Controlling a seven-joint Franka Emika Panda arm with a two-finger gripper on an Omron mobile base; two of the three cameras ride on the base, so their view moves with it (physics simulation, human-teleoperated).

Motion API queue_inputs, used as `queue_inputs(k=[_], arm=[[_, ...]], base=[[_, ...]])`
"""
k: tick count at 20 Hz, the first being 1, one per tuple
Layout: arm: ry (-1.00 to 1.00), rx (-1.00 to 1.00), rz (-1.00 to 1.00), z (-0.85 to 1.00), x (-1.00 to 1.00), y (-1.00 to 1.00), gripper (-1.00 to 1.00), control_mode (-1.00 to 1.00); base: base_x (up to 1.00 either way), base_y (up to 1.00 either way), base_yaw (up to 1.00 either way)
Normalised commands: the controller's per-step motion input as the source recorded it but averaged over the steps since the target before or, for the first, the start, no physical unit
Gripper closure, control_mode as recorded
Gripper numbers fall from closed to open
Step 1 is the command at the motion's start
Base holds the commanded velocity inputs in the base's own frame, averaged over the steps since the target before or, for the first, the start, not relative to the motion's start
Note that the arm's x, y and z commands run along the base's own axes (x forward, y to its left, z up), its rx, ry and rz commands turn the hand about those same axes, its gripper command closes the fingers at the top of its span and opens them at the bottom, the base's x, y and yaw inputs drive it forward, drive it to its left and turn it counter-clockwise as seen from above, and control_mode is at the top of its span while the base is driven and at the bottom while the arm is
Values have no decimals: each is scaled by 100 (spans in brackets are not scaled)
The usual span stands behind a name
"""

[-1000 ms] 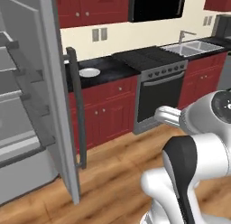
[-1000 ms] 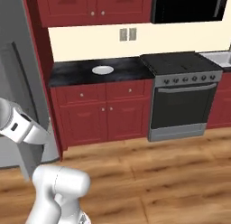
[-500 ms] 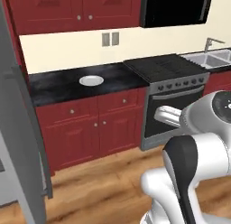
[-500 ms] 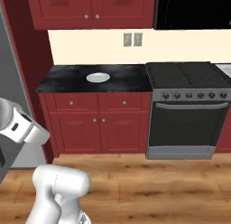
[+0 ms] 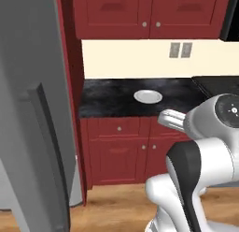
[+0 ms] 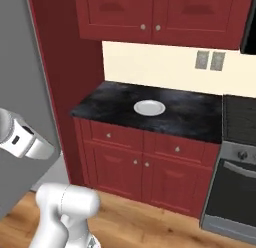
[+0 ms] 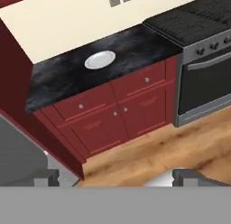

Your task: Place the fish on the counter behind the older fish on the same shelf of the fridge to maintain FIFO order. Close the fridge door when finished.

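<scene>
The black counter (image 5: 112,97) (image 6: 185,117) (image 7: 58,78) lies ahead over dark red cabinet fronts. A round white plate (image 5: 148,96) (image 6: 149,108) (image 7: 100,59) rests on it, and its top looks bare. The fish is out of view. The grey fridge door (image 5: 28,133) stands close at the left, its dark bar handle (image 5: 46,133) facing me. My gripper (image 7: 117,175) hangs open and empty, well back from the counter and above the wooden floor. Its two dark fingertips (image 7: 47,175) stand far apart at the bottom of the hand view.
A dark stove with an oven door (image 6: 240,162) (image 7: 203,51) adjoins the counter on the right. Red upper cabinets (image 5: 149,13) (image 6: 150,12) hang above it. A tall red side panel (image 6: 65,92) separates the counter from the grey fridge body (image 7: 18,151). Wooden floor (image 7: 180,142) lies in front.
Both base views have swung and drawn closer, so the camera moved. The counter and plate now sit larger and nearer the middle, with the fridge door close at left. The gripper stays open.
</scene>
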Motion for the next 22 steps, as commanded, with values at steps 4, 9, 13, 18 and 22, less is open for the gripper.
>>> queue_inputs(k=[4,9,13,18,22], arm=[[0,0,0,0,0,0,-100,100],[0,0,0,0,0,0,-100,100],[0,0,0,0,0,0,-100,100],[0,0,0,0,0,0,-100,100],[0,0,0,0,0,0,-100,100]], base=[[41,-76,57],[19,-61,60],[15,-55,62],[11,-40,59],[7,-37,56]])
